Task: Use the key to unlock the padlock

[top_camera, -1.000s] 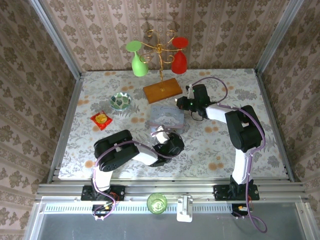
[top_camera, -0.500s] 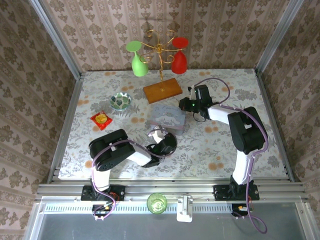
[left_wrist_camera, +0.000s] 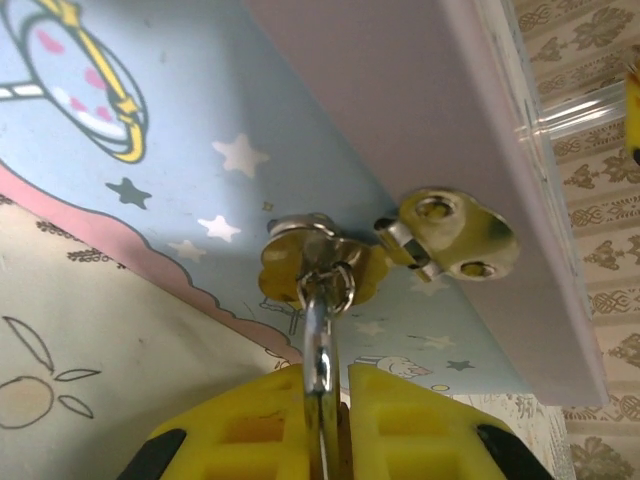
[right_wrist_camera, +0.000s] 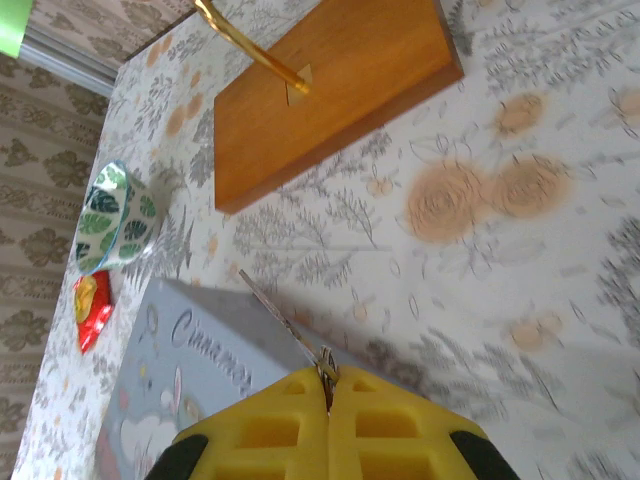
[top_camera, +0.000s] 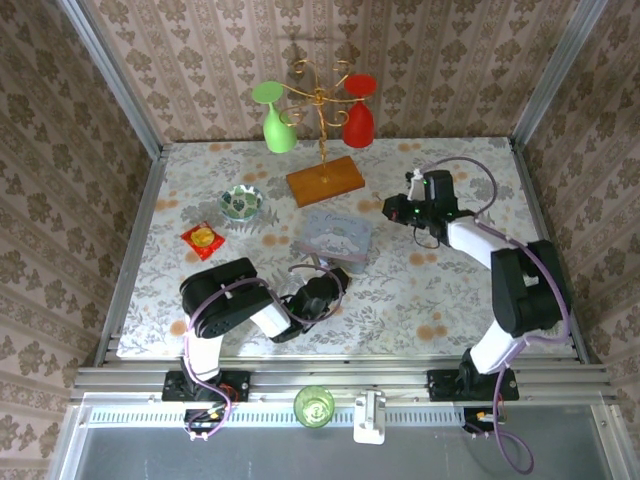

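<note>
Nearby: tin (top_camera: 335,237) carrying padlock (left_wrist_camera: 318,345), wooden base (top_camera: 325,180), bowl (top_camera: 242,203), red packet (top_camera: 203,239).

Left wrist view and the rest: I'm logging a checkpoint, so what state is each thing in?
tin: lid shut.
padlock: hanging on the tin, no key in it.
key: pinched, held away from the padlock.
left gripper: shut on the padlock.
right gripper: shut on the key.
green glass: hanging upside down from the rack.
red glass: hanging upside down too.
</note>
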Controlling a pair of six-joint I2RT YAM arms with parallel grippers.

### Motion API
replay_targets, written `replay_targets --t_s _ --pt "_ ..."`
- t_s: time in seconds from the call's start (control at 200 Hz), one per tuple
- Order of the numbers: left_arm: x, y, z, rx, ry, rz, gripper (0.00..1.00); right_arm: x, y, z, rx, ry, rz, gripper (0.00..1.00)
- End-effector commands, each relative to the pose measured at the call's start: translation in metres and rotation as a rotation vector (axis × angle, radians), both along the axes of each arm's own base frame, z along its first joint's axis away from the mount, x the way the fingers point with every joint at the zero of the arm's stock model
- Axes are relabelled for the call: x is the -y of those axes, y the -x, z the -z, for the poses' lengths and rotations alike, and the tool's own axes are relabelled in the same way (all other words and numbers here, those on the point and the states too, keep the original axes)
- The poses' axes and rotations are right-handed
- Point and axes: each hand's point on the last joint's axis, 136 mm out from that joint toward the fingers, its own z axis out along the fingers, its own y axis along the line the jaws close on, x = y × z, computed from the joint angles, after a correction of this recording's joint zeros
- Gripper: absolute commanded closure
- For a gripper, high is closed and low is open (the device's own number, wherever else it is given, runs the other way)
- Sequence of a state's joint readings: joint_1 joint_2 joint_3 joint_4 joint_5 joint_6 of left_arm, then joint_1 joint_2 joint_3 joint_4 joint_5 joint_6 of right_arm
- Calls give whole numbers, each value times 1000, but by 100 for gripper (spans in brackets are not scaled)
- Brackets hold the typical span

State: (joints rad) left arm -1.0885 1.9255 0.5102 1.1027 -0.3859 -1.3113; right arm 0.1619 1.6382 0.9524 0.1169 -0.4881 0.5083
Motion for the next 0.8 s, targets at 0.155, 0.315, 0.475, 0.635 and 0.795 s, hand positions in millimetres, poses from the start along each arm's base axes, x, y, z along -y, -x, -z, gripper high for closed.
replay_targets --t_s 0.155,0.315,0.475,0.635,0.795 --pt "-12 9 13 -47 -88 50 100 -9 104 15 -147 -84 -193 100" --pt "-10 7 4 -21 -21 69 100 -10 149 16 -199 -129 -208 100" --pt "-12 11 3 -30 9 74 100 -25 189 38 -276 -156 -224 100" --pt "-17 13 -1 -24 29 65 100 -47 212 63 -338 -173 -272 100" --pt "-15 12 -8 -16 57 63 100 -61 216 72 -366 -232 -295 100"
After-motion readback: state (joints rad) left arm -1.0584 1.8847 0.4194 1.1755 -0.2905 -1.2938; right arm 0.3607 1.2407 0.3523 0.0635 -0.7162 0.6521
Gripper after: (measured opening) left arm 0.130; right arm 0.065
